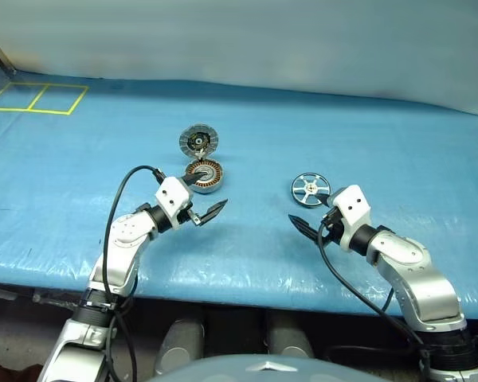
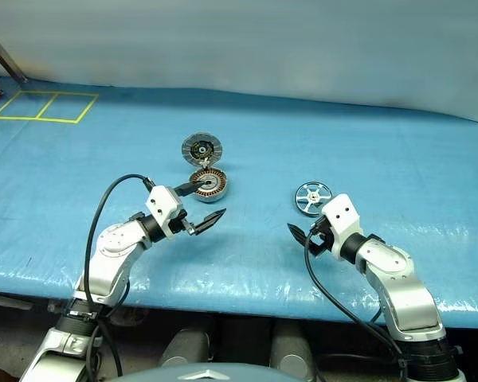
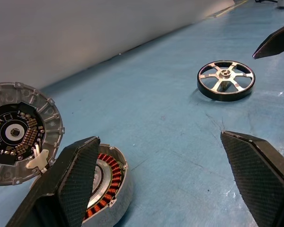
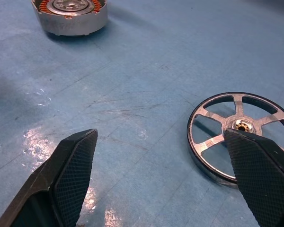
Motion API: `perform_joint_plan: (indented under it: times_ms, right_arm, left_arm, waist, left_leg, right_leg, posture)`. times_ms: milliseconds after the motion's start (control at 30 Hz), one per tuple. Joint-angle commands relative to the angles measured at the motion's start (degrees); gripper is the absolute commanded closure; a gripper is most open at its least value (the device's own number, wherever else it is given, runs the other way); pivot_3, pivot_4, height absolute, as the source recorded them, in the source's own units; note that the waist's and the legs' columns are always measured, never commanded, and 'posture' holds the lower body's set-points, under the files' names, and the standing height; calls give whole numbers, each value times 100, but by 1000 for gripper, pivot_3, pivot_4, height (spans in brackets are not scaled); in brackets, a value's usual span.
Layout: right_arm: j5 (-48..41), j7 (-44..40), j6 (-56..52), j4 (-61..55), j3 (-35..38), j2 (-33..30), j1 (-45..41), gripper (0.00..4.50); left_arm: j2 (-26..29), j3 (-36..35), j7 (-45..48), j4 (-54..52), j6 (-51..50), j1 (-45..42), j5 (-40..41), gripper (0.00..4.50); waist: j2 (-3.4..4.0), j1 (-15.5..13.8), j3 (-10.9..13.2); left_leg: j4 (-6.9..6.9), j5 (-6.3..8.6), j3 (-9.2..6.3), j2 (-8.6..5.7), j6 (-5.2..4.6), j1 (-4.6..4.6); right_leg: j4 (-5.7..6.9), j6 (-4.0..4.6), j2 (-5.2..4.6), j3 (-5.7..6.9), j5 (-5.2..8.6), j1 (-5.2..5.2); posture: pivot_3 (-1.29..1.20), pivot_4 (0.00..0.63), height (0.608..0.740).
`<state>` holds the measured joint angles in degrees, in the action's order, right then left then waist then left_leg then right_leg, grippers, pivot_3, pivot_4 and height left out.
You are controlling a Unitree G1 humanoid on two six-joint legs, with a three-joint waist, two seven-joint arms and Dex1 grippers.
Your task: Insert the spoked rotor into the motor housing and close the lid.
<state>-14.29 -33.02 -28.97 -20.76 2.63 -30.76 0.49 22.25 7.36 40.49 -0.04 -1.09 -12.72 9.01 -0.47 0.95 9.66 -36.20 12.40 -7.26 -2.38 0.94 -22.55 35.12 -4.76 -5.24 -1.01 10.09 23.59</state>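
The motor housing [image 1: 205, 176] lies on the blue table with its copper-brown windings showing. Its lid [image 1: 199, 142] stands open just behind it, the grey-segmented face with the dark centre towards me. The spoked rotor [image 1: 311, 189] lies flat on the table to the right of the housing. My left gripper [image 1: 207, 195] is open just in front of the housing, one fingertip over its near rim and nothing between the fingers. My right gripper [image 1: 311, 213] is open just in front of the rotor, holding nothing. In the right wrist view the rotor [image 4: 240, 125] sits beside one finger [image 4: 260, 175].
A blue sheet covers the table [image 1: 80, 199], whose front edge runs just below both arms. Yellow tape squares [image 1: 36, 98] mark the far left corner. A pale wall rises behind the table. Open blue surface lies between housing and rotor.
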Motion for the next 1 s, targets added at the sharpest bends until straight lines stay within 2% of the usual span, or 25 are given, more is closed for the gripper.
perform_joint_plan:
  times_ms: [33,200,300,467,633,833,1000]
  right_arm:
    - [-5,31,43,-147,26,-8,-96,16]
    - [15,-35,104,21,-81,18,-270,16]
    - [41,-74,126,123,-168,24,-375,16]
    - [63,-157,50,144,-319,-29,-469,16]
    - [48,-202,-25,98,-259,-147,-523,16]
    - [-1,-222,-152,-99,-116,-338,-371,16]
    - [-11,-195,-202,-154,-87,-365,-345,16]
  left_arm:
    - [363,83,360,-156,-160,-332,-123,0]
    - [1618,784,1528,103,-239,-1716,-1107,0]
    - [1868,1277,2085,440,-105,-2676,-1634,0]
    - [1786,2349,2803,1516,801,-4051,-2796,0]
    - [1566,2992,3066,2485,1598,-4875,-3574,0]
    - [1378,3171,3110,3137,2083,-5421,-4070,0]
    - [1344,3271,3132,3541,2340,-5519,-4386,0]
  waist:
    - [-1,0,0]
    - [-9,7,6]
    - [-13,-13,7]
    - [-18,5,10]
    - [-22,47,14]
    - [-29,54,18]
    - [-30,67,18]
  left_leg:
    - [0,0,0,0,0,0]
    - [-6,-1,0,2,1,-2]
    - [-6,-1,0,0,0,-5]
    - [6,4,1,-3,-8,-13]
    - [7,5,2,-2,-9,-19]
    - [4,5,1,-2,-10,-21]
    - [2,5,1,-2,-11,-21]
  right_leg:
    - [0,0,0,0,0,1]
    - [6,2,5,1,1,2]
    - [-4,-1,4,1,0,-2]
    - [-15,-30,3,0,-17,6]
    - [-16,-31,4,-1,-16,9]
    - [-13,-35,3,-1,-17,10]
    - [-12,-39,4,-1,-19,11]
  posture:
    - [0,150,740]
    - [0,150,740]
    - [0,150,740]
    - [0,150,740]
    - [0,150,740]
    - [0,150,740]
    - [0,150,740]
